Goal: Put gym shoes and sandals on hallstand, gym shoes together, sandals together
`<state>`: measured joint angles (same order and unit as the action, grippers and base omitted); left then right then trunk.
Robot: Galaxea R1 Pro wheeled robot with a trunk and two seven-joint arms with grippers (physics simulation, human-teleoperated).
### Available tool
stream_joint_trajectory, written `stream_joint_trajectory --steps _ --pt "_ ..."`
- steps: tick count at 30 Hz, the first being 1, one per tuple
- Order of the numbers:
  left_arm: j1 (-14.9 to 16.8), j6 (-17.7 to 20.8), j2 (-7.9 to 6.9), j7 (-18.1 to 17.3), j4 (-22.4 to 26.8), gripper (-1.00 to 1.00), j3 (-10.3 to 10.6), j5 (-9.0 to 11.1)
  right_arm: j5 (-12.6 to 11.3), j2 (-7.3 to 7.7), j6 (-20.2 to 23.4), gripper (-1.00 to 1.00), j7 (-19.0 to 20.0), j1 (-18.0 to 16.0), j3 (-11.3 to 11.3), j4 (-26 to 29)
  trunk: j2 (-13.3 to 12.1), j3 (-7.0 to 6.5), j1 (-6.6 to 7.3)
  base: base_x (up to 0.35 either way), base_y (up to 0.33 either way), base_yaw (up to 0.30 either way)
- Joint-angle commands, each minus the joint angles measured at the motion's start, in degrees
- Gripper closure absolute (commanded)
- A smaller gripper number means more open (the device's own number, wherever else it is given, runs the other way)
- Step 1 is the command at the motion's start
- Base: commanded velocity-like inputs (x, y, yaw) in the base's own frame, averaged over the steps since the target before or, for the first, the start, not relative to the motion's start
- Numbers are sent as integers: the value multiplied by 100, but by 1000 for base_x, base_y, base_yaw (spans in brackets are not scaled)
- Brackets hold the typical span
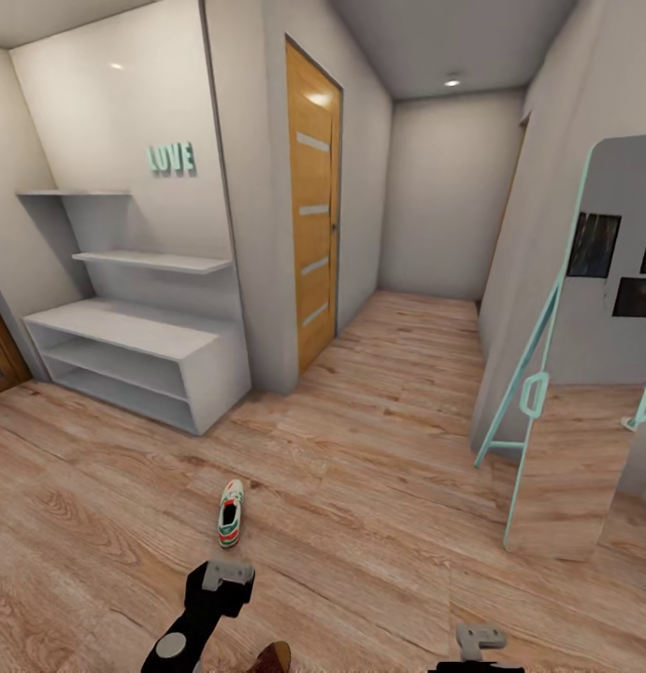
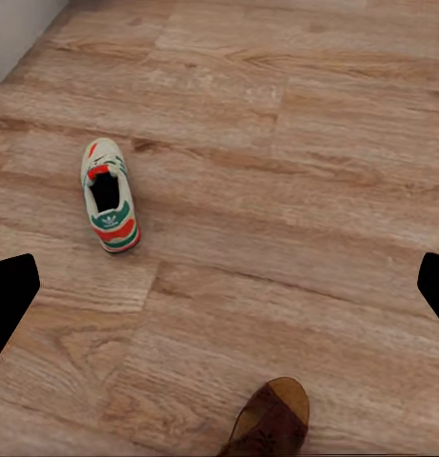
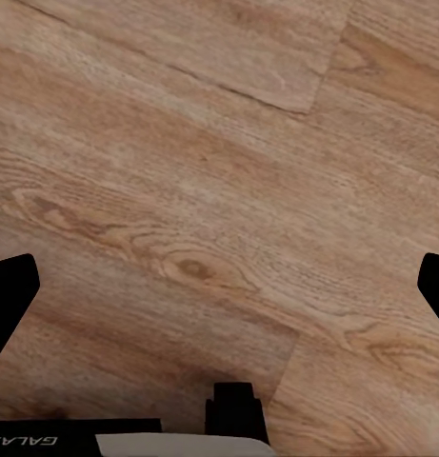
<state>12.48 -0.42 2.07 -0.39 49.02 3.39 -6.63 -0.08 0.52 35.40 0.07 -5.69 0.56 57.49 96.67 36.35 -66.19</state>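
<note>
One gym shoe [image 1: 231, 513] lies alone on the corridor floor [image 1: 379, 523], well apart from the hallstand [image 1: 136, 365] against the left wall. A brown sandal [image 1: 271, 658] sits near the left gripper [image 1: 222, 578], not touching it. Left wrist view: shoe and sandal on planks, both fingertips spread wide, nothing between. Right gripper [image 1: 479, 641] low over bare floor, jaws likewise apart and empty. Mint-framed mirror [image 1: 584, 374] leans at right; wooden door [image 1: 311, 206] beyond.
</note>
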Motion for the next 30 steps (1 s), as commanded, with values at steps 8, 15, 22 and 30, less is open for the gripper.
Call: stream_joint_trajectory --steps 8,15,22,30 --pt "0 -3 -152 -476 3 -100 -7 -759 -1 1 28 -100 -13 -2 -1 8 325 225 -176 0 0 0" --pt "0 -2 -344 -1300 3 -100 -13 -1099 -1 1 28 -100 -16 -2 1 8 606 417 -330 0 0 0" --pt "0 -1 -706 -1661 3 -100 -14 -1192 -4 1 28 -100 -16 -2 5 8 887 609 -483 0 0 0" --pt "0 5 -953 -1707 3 -100 -17 -1192 -3 1 28 -100 -16 -2 6 8 1208 828 -659 0 0 0"
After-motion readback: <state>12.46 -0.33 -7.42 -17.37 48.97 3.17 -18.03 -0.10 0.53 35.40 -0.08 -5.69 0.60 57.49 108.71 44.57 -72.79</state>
